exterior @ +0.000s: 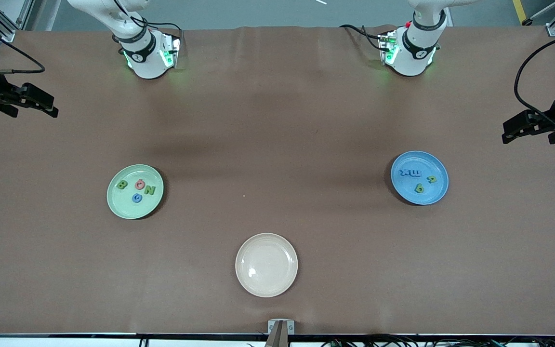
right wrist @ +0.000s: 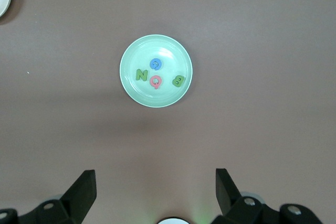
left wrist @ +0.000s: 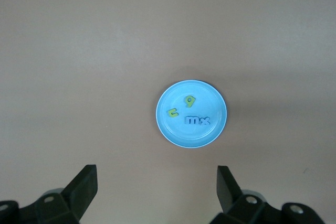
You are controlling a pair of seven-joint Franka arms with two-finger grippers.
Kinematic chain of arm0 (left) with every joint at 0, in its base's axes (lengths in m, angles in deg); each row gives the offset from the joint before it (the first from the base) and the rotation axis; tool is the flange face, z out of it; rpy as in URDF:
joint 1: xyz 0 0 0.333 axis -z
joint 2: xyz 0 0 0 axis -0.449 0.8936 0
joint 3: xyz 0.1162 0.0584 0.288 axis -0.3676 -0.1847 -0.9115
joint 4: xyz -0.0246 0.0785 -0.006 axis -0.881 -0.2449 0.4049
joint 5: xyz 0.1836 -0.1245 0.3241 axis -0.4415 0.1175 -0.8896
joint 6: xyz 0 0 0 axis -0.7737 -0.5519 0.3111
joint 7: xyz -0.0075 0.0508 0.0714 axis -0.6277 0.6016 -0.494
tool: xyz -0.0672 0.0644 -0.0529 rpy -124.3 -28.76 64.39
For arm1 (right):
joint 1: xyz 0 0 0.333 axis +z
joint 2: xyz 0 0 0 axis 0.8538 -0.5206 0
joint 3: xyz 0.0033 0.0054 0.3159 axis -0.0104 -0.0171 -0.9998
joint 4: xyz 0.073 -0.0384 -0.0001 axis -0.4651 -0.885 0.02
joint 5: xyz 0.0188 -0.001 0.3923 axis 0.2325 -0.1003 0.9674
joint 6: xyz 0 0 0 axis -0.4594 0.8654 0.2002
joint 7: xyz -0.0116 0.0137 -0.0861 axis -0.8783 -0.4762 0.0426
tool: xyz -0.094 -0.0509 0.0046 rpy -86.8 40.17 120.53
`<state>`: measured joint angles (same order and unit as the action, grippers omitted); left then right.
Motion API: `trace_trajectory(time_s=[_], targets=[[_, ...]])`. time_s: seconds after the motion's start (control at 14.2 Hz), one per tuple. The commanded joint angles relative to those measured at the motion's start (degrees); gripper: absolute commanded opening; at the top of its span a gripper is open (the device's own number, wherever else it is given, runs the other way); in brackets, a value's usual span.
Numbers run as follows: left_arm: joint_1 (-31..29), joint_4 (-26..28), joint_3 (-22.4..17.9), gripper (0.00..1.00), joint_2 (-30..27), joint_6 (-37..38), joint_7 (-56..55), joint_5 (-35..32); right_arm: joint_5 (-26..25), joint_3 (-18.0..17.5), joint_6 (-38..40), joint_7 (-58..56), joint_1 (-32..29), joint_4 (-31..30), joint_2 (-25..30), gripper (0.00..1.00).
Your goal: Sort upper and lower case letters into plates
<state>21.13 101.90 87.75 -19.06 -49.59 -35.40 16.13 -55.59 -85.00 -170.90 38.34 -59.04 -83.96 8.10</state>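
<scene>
Your capitals (exterior: 136,187) lie in the green plate (exterior: 118,205), small letters (exterior: 417,179) in the blue plate (exterior: 439,193), toward the left arm's end from it. Thin, light pieces; pinch their edges. Left gripper (exterior: 511,131) and right gripper (exterior: 48,107) hang spread, empty.

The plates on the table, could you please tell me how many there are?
3: a green plate toward the right arm's end, a blue plate toward the left arm's end, and a cream plate between them, nearest the front camera.

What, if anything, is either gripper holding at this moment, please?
Nothing is held. The left gripper and the right gripper are both open and empty, parked high at their own ends of the table.
</scene>
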Motion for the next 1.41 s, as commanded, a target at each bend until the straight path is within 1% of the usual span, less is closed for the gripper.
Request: trace_trajectory(time_s=[0.0,0.28,0.42,0.63,0.77,0.92,1.13,1.34], targets=[[1.8,-1.2,-1.6,1.00,-0.1,1.3,0.5,-0.7,0.4,-0.6,-0.3,-0.3,-1.2,-1.8,1.8,1.00],[1.2,-0.6,-1.6,1.00,-1.9,0.9,0.5,-0.2,0.4,-0.7,-0.6,-0.2,-1.0,-1.7,1.8,1.00],[1.0,1.0,-1.6,1.00,-3.3,0.9,0.5,-0.2,0.4,-0.7,-0.6,-0.2,-1.1,-1.7,1.8,1.00],[0.9,2.0,-1.7,1.00,-4.8,0.6,0.5,2.7,0.4,-0.7,-0.6,-0.3,-1.1,-1.7,1.8,1.00],[0.9,1.7,-2.5,1.00,-5.0,0.7,0.5,3.8,0.4,-0.6,-0.6,-0.3,-1.1,-1.8,1.8,1.00],[1.2,1.8,-4.1,1.00,-5.1,0.7,1.0,4.8,0.4,-0.6,-0.6,-0.4,-1.1,-1.8,1.8,1.00],[1.5,1.7,-4.2,1.00,-5.5,0.7,4.0,4.4,0.4,-0.7,-1.2,-0.9,-1.1,-1.7,1.8,1.00],[2.6,1.7,-4.6,1.00,-5.4,0.7,4.1,4.3,0.3,-0.7,-1.6,-1.9,-1.0,-1.7,1.7,1.00]])
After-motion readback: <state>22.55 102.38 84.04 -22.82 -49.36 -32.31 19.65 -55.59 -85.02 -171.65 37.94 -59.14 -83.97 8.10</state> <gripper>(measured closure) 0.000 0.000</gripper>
